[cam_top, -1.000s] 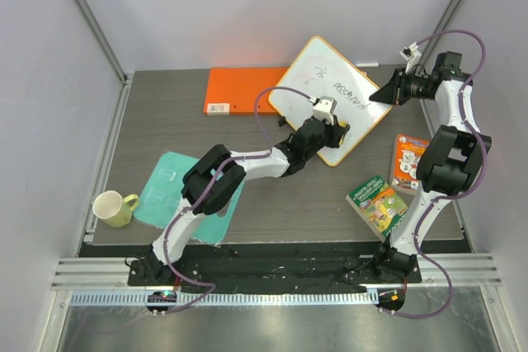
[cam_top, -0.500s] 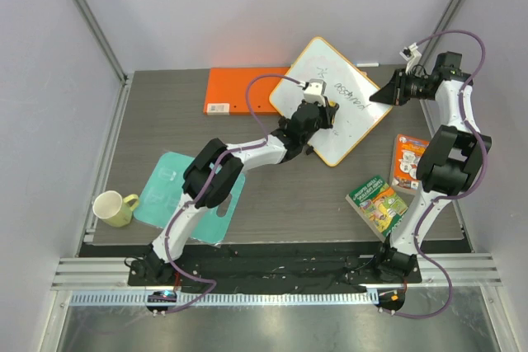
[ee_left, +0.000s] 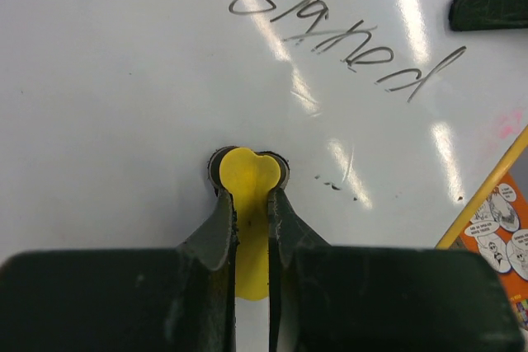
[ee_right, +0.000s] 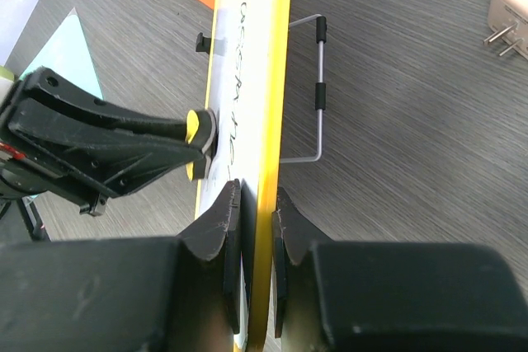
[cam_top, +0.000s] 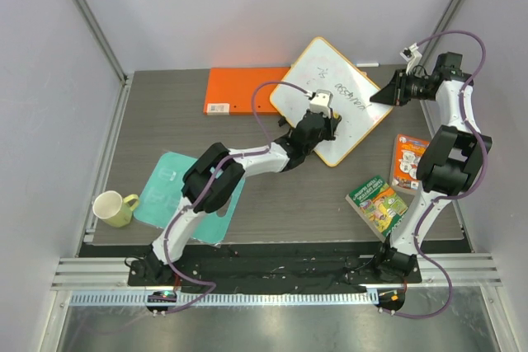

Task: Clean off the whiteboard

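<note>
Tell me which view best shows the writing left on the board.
Left wrist: the writing fills the upper frame with sharp strokes, just beyond the eraser. The top view shows it only small on the board. The right wrist sees the board nearly edge-on, so the writing is squeezed into a thin strip.

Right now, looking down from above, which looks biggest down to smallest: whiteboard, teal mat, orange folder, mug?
1. whiteboard
2. teal mat
3. orange folder, though the board hides part of it, so mat versus folder is unsure
4. mug, clearly smallest
</note>
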Robot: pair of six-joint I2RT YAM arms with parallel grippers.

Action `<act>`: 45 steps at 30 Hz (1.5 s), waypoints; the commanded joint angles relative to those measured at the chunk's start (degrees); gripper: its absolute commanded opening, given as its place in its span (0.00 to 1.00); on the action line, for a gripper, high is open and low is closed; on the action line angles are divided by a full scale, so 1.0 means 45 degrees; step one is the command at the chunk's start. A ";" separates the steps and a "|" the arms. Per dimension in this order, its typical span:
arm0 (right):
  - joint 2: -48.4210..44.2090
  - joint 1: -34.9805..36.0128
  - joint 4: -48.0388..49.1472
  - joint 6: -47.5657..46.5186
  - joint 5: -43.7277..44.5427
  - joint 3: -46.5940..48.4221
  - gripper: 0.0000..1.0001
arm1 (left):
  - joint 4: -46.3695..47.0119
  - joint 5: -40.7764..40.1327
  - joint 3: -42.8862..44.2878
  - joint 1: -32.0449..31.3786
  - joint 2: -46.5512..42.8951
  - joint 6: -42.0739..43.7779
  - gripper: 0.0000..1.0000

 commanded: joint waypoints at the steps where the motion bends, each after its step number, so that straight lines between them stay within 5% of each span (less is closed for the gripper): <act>1: -0.0037 0.0571 -0.0519 -0.1970 0.1205 -0.0158 0.01 | -0.2779 0.1324 -0.1213 -0.0426 0.0038 -0.1205 0.00; 9: -0.0037 0.0571 -0.0519 -0.1970 0.1243 -0.0138 0.01 | -0.1764 0.1638 -0.3051 -0.0835 0.0037 -0.2066 0.00; 24: -0.0057 0.0571 -0.0519 -0.1931 0.1165 -0.0119 0.01 | -0.1294 0.1132 -0.2662 -0.1480 0.0018 -0.0564 0.00; 32: -0.0018 0.0571 -0.0578 -0.1990 0.1146 -0.0138 0.01 | -0.1392 -0.0353 -0.0339 -0.1403 0.0056 0.0939 0.00; 45: -0.0076 0.0571 -0.0714 -0.1932 0.1205 0.0057 0.01 | -0.2036 0.0194 0.4505 -0.1110 0.2517 0.1488 0.00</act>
